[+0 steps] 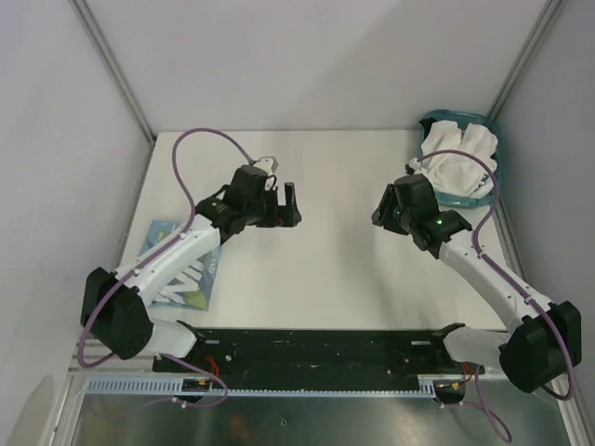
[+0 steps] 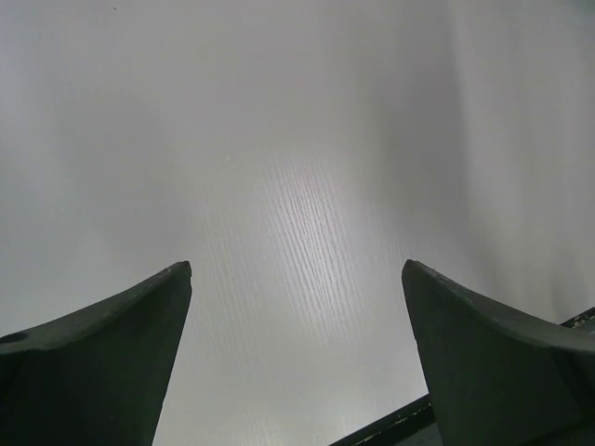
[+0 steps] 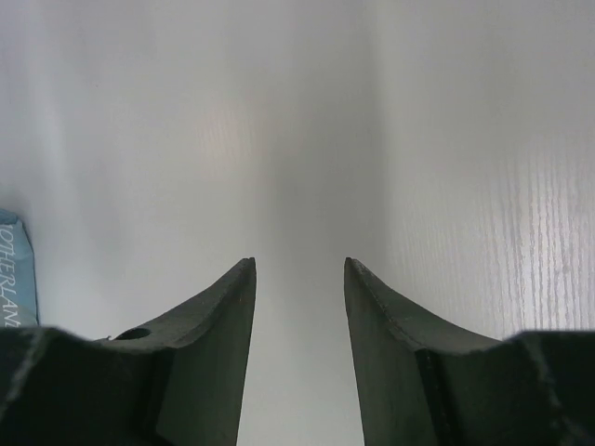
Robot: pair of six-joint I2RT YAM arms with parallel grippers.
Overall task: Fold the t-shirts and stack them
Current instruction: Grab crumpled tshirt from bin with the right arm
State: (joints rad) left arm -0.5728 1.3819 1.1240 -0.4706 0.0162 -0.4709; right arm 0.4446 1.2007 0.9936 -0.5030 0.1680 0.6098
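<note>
A folded light-blue t-shirt with white letters lies flat at the table's left edge, partly under my left arm. Its blue edge shows at the far left of the right wrist view. Crumpled white t-shirts fill the teal bin at the back right. My left gripper hovers over bare table at centre left, jaws wide open and empty. My right gripper hovers over bare table at centre right, facing left, jaws open and empty.
The teal plastic bin stands at the back right corner, just behind my right arm. The black base rail runs along the near edge and shows in the left wrist view. White walls close in the table.
</note>
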